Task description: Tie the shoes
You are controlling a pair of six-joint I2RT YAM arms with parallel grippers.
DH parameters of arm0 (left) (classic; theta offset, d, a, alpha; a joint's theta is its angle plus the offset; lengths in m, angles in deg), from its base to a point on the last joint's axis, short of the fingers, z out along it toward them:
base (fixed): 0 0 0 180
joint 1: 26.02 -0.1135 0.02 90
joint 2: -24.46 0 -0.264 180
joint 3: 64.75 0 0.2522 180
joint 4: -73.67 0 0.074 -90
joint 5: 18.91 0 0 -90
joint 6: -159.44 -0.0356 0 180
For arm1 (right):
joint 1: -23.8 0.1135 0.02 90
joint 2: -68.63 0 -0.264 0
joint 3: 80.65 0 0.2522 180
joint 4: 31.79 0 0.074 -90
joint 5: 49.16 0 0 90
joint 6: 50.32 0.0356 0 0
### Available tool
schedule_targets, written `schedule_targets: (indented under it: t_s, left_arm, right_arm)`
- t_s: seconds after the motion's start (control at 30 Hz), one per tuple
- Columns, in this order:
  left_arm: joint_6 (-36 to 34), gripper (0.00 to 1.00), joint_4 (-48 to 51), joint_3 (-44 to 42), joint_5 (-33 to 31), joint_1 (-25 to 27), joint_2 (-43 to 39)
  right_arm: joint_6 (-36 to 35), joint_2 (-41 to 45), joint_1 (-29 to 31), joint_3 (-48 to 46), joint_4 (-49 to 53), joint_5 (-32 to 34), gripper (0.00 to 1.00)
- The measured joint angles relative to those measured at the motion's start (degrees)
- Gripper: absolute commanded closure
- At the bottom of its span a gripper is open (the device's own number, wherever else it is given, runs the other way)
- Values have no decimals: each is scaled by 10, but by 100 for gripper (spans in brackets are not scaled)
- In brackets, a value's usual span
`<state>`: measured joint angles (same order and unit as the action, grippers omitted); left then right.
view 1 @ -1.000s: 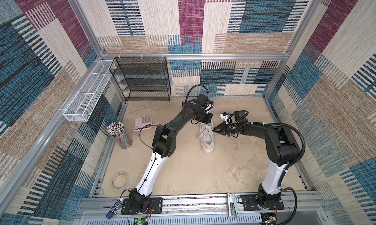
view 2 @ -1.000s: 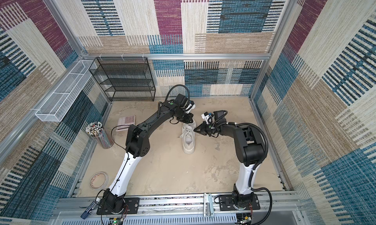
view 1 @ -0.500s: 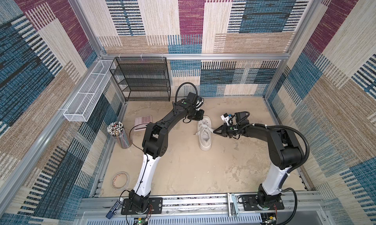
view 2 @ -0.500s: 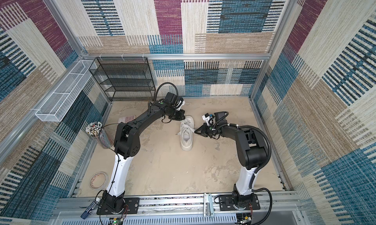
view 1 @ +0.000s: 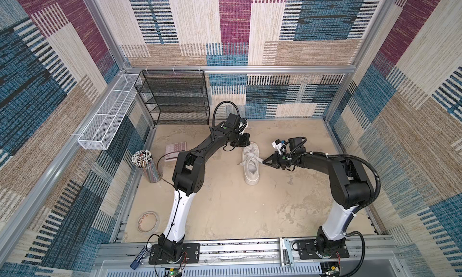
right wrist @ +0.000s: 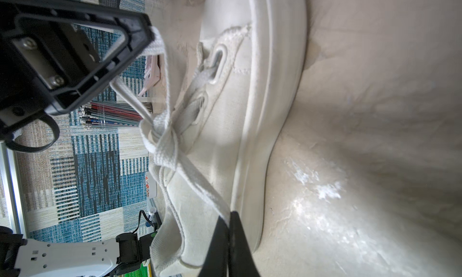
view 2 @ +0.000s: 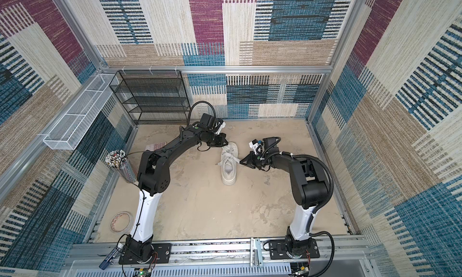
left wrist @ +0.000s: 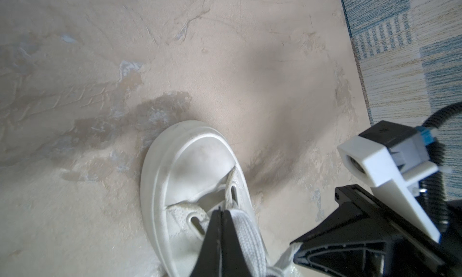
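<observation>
Swinging outward over the last second, the left gripper [left wrist: 220, 216] has moved from above the lacing to just beside the toe end. The right gripper [right wrist: 228, 220] has barely shifted. Each is pinched closed on a strand of the flat off-white laces [right wrist: 193, 178].

The white low-top sneaker with thick platform sole [view 1: 251, 172] stands upright on the mottled beige tabletop [view 1: 225, 203] between the grippers, toe toward the back wall. A slack knot [right wrist: 162, 134] sits above the upper eyelets. Two runs lead from it to the left gripper, possibly a loop.

The step in hand appears to be cinching. Draw both strands apart evenly and low so the sneaker neither slides nor tips. Stop when the knot seats.
</observation>
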<state>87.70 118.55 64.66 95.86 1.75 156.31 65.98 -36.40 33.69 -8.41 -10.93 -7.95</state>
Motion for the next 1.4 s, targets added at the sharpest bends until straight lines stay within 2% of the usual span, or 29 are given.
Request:
schedule_targets:
  t_s: [0.2,0.23,0.27,0.3,0.33,0.37,0.53,0.63,0.7,0.83,1.03,1.4]
  left_arm:
    - [11,100,-19,-27,9,-1,-10]
    - [11,100,-21,-29,9,-2,-10]
    - [12,100,-23,-30,10,-3,-10]
    - [13,89,-23,-30,11,-4,-10]
    - [13,74,-25,-32,12,-5,-10]
    - [13,65,-28,-35,15,-6,-12]
    - [26,48,-48,-61,26,-17,-30]
    - [33,44,-66,-95,29,-30,-56]
    - [36,43,-78,-119,30,-38,-75]
    - [37,52,-96,-159,44,-42,-100]
    - [41,54,-125,-222,83,-35,-115]
    - [56,58,-154,-233,105,-18,-112]
  right_arm:
    - [0,0,-1,-3,6,9,100]
    - [0,0,-1,-3,7,10,99]
    - [0,1,-1,-3,7,10,92]
    - [1,3,-1,-3,7,10,79]
    - [3,5,-1,-3,7,9,69]
    - [5,8,-2,-3,7,9,66]
    - [0,19,-8,5,11,10,62]
    - [-7,31,-13,6,26,24,61]
    - [-11,37,-17,9,43,35,61]
    - [-24,42,-16,27,69,51,61]
    - [-28,37,16,81,86,48,65]
    - [-15,-15,50,144,87,35,68]
